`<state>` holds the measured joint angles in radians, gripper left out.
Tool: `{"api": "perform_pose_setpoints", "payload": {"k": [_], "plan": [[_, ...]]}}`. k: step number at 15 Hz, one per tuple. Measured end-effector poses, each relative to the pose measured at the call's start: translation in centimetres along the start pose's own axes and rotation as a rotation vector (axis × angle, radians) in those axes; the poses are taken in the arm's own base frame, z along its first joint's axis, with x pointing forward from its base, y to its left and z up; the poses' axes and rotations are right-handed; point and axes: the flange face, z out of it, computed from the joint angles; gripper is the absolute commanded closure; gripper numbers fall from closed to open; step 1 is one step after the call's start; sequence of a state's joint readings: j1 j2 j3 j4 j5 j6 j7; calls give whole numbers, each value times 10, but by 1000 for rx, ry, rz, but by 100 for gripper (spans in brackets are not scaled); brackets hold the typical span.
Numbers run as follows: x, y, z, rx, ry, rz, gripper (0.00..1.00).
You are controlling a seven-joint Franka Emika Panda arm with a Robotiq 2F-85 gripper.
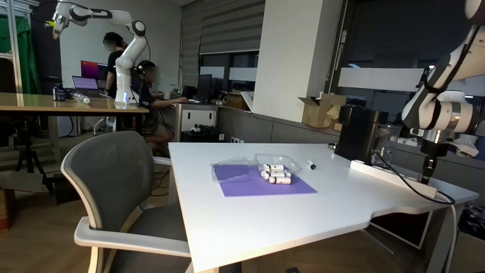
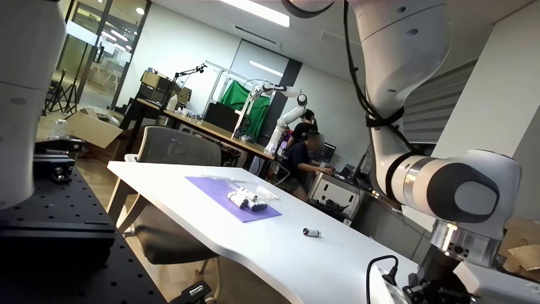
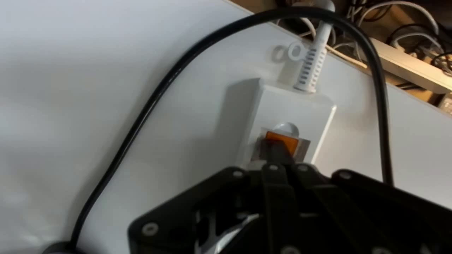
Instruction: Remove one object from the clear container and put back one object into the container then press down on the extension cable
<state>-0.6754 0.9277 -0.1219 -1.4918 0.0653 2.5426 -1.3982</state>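
While the gripper [image 1: 425,180] stands over the orange switch [image 3: 287,140], its fingers [image 3: 279,153] are pressed together, with nothing to be seen between them. The step in hand looks like the push. The switch is near one end of the extension cable [image 1: 373,173], a long white bar on the table [image 1: 227,220]. The fingertips hide part of the switch, and I cannot tell if they touch it. To do this well, the push should go slow and straight down, right on the orange part. A slanted push could make the bar slide, since the table looks smooth. Once the switch gives, that is enough, and the gripper should go straight up. The black cord [image 3: 382,106] loops close by, so a swing to the side could bump it.

The table is white and flat. A purple mat [image 1: 246,187] lies on it, and the clear container [image 1: 290,160] lies open, partly on the mat. Small bottles [image 1: 279,180] are bunched there, but I cannot tell which are inside. A lone bottle [image 2: 312,232] lies off the mat; it may be the one the task wants out. A tall black box [image 1: 356,132] stands by the bar. A gray chair [image 1: 110,170] is at the table, and farther back are two people [image 2: 297,156] and a white robot arm [image 1: 127,57].
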Motion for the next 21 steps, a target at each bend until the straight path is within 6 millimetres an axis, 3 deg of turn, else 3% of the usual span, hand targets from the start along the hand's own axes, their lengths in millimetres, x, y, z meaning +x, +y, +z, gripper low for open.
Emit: {"api": "perform_pose_setpoints", "payload": {"k": [11, 21], "plan": [[-6, -42, 3, -258, 24, -110, 100], [-8, -61, 2, -275, 15, -183, 100]]}}
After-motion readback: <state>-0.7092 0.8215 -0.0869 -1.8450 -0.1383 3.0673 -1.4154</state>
